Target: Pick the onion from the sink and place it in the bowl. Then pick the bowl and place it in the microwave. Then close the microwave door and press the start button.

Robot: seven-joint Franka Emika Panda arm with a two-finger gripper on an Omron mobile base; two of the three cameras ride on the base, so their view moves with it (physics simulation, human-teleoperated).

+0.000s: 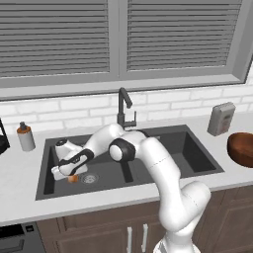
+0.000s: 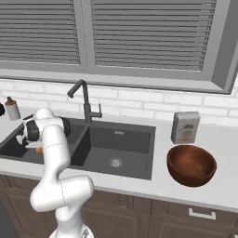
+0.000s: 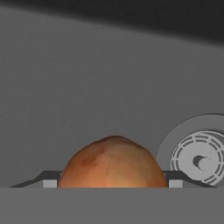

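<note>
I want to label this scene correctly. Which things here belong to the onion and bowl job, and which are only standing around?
Belong to the job:
onion, on the floor of the sink, between the tips of the gripper
bowl, on the counter right of the sink

Only standing around:
faucet
soap bottle
grey box behind the bowl

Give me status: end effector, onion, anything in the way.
End effector down in left sink basin, fingers either side of onion, grip not confirmed. Onion on basin floor beside drain. Bowl waiting on right counter. Nothing blocking.
</note>
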